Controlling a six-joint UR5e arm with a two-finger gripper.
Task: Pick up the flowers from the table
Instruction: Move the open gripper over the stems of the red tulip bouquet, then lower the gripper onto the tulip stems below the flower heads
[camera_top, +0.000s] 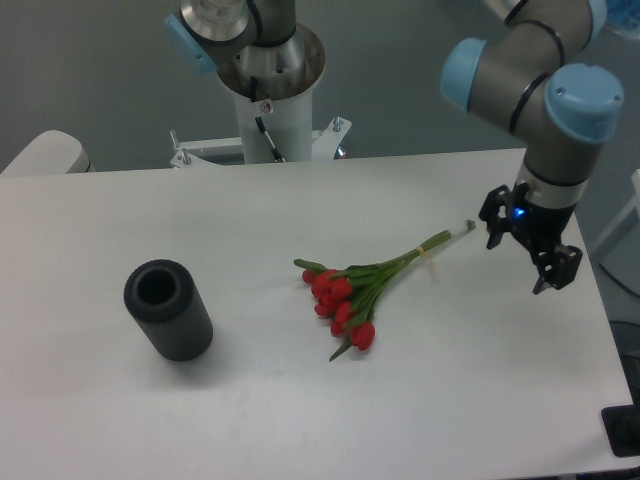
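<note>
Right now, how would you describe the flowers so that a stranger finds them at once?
Look at the white table, a little right of its middle. There the flowers lie flat: red tulips on long green stems, pale ends pointing up-right toward the gripper. The only neighbour, a black cylinder to the left, has no colour.

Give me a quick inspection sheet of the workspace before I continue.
Surface: white table, flat, no spills seen.
Job's things: flowers lying on the table, red heads toward the camera, pale stem ends toward the gripper.
Clutter: black cylinder standing at left, apart from the flowers.
Grippers: gripper open, just right of the stem ends, fingers holding nothing.
Cables: a thin cable on the arm base.
Surroundings: grey wall behind.
</note>
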